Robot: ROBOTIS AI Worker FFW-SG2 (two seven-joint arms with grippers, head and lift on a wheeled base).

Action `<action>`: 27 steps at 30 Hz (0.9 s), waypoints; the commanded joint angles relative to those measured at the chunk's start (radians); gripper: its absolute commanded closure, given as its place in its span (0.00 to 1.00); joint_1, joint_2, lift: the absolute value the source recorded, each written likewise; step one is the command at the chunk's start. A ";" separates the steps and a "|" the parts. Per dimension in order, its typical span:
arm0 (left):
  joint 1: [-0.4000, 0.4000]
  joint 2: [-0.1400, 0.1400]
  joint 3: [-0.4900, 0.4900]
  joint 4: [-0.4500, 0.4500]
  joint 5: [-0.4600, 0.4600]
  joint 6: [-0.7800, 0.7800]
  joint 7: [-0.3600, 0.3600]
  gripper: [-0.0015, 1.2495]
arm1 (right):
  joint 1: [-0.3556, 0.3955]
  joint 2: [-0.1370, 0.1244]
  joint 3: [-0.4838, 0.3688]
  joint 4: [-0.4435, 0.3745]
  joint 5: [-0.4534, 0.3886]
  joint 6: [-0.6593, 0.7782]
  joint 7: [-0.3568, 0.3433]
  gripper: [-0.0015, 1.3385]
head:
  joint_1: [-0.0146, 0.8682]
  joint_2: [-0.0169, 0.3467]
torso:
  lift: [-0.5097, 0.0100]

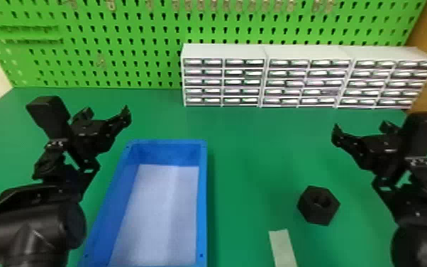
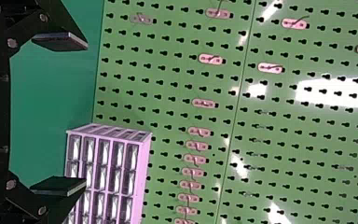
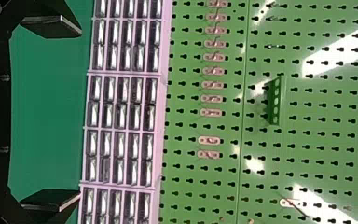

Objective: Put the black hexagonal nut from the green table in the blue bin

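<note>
The black hexagonal nut (image 1: 318,205) lies on the green table (image 1: 251,170), right of the blue bin (image 1: 203,199), with its hole visible. My left gripper (image 1: 106,114) is raised beyond the bin's left side in the head view. In the left wrist view the left gripper (image 2: 85,114) stands open with nothing between its fingers. My right gripper (image 1: 360,131) is held up behind and to the right of the nut, apart from it. The right wrist view has the right gripper (image 3: 80,114) open too, its two fingers wide apart. The bin holds nothing in its visible part.
White drawer cabinets (image 1: 266,76) stand along the table's back right, against the green pegboard (image 1: 117,46). A pale strip (image 1: 283,248) lies on the table near the front edge of the head view, between bin and nut.
</note>
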 commanded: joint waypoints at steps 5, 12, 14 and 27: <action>0.000 -0.003 0.000 0.000 0.000 0.000 0.000 0.20 | 0.000 0.000 0.000 0.000 0.000 0.000 0.000 0.07 | 0.79 0.19 | 0.79; 0.000 -0.003 0.000 0.000 0.000 0.000 0.000 0.20 | 0.000 0.000 0.000 0.000 -0.002 0.000 0.000 0.07 | 0.79 0.19 | 0.79; 0.000 -0.003 0.000 0.000 0.000 0.000 0.000 0.20 | 0.000 0.000 -0.001 0.000 -0.002 0.000 0.000 0.07 | 0.79 0.19 | 0.79; 0.001 -0.003 0.002 0.000 0.001 -0.002 0.000 0.20 | -0.038 -0.002 -0.017 -0.018 -0.014 0.071 0.000 0.07 | 0.79 0.19 | 0.79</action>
